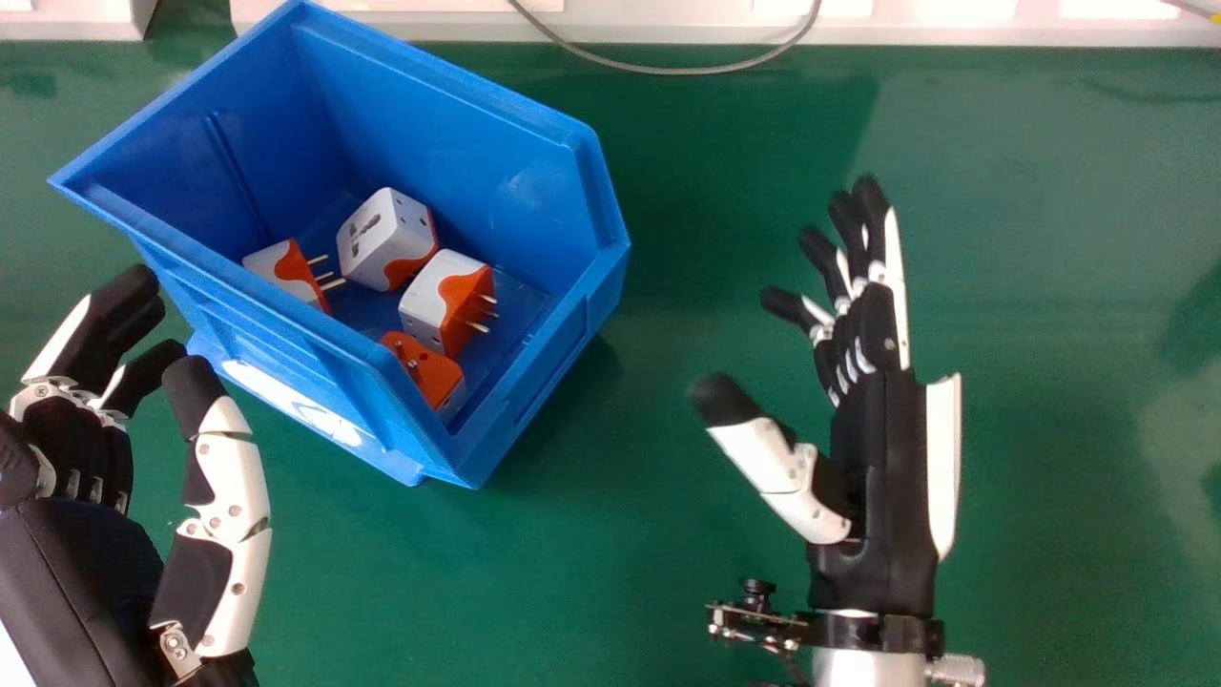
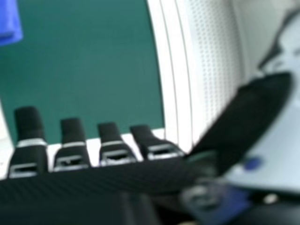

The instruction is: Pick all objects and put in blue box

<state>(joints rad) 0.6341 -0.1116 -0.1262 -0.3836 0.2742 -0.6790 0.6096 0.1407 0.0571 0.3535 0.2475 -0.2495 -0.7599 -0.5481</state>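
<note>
In the head view, the blue box (image 1: 534,382) at your ten o'clock holds four white-and-orange plug adapters (image 1: 382,234). Your right hand (image 1: 873,420), toward three, is spread; your left (image 1: 81,420), between eight and nine, is loosely bent.

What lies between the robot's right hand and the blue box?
No object: in the head view, the stretch from the right hand to the blue box is bare green tabletop, partly in shadow.
</note>
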